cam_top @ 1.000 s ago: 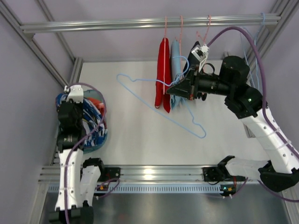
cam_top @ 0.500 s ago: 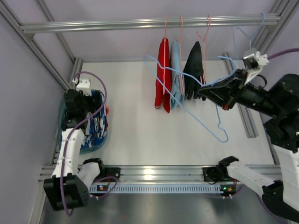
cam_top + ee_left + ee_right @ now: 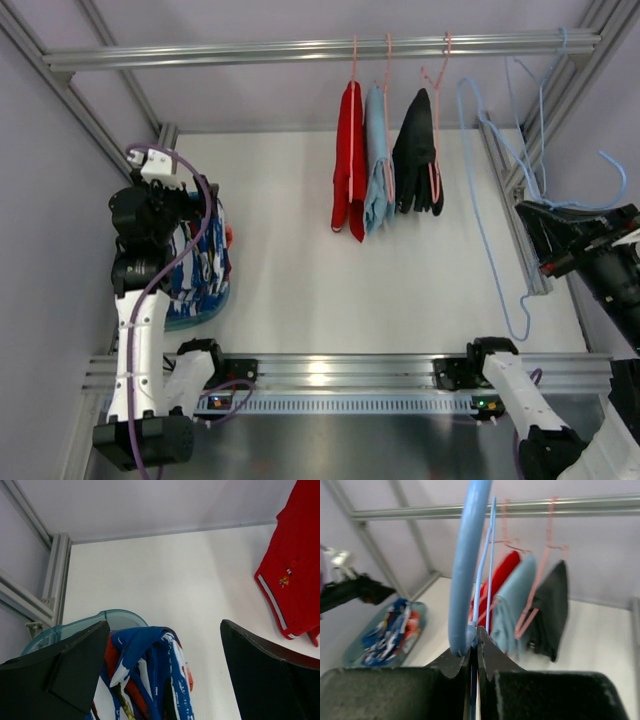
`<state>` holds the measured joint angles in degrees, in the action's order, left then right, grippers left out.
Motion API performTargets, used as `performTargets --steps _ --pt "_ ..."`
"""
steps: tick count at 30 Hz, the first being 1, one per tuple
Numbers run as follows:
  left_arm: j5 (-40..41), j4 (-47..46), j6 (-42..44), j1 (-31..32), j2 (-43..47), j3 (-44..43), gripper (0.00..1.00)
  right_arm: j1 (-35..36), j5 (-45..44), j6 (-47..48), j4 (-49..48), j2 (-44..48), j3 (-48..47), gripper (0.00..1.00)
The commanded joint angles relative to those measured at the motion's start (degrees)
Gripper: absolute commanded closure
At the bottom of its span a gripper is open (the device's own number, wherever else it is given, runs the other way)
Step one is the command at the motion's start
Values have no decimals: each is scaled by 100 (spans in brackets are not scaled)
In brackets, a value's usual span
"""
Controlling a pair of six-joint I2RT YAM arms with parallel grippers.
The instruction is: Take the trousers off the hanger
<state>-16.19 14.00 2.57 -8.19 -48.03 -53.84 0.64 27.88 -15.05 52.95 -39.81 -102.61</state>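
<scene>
The trousers (image 3: 200,272), blue with white and red streaks, lie bunched in a teal basket (image 3: 196,318) at the table's left edge. My left gripper (image 3: 170,215) hangs just above them, open wide and holding nothing. In the left wrist view the trousers (image 3: 150,675) sit below and between the spread fingers (image 3: 75,670), around the gripper's midpoint (image 3: 164,625). The bare light-blue wire hanger (image 3: 482,215) hangs in the air at the far right. My right gripper (image 3: 540,235) is shut on it. In the right wrist view the hanger (image 3: 467,555) rises from the shut gripper (image 3: 476,635).
A metal rail (image 3: 300,50) crosses the back. Pink hangers on it carry a red garment (image 3: 350,165), a light-blue garment (image 3: 377,165) and a black one (image 3: 418,155). More blue wire hangers (image 3: 540,110) hang by the right frame post. Aluminium frame bars border the table.
My left gripper opened, let the trousers go into the basket and rose a little. My right arm carried the empty hanger from the hanging garments to the far right.
</scene>
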Motion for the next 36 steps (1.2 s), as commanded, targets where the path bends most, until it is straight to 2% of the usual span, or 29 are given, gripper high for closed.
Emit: performTargets --steps 1,7,11,15,22,24,28,31,36 --pt "-289 6 -431 1 66 -328 2 -389 -1072 572 1103 -579 -461 100" --pt "-341 6 -556 1 118 -530 2 -451 -1988 995 1560 -1325 -497 100" --pt "-359 6 -573 1 136 -671 2 -451 -1848 1320 1482 -2108 -681 100" --pt "-333 32 -608 1 250 -724 2 -451 -1672 1794 1307 -3110 -1566 100" --pt "-491 33 -915 1 558 -768 2 -495 -1383 2058 928 -4638 -2631 100" --pt "-569 33 -1073 1 611 -707 2 -504 -1259 2137 832 -4859 -2931 100" --pt "-764 24 -1302 1 865 -470 2 -556 -1355 2401 348 -5097 -2958 100" --pt "-684 41 -1181 10 918 -425 2 -662 -1329 2568 374 -5255 -3072 100" --pt "-605 234 -1109 1 980 -583 2 -855 -1224 2516 -223 -5274 -2896 100"
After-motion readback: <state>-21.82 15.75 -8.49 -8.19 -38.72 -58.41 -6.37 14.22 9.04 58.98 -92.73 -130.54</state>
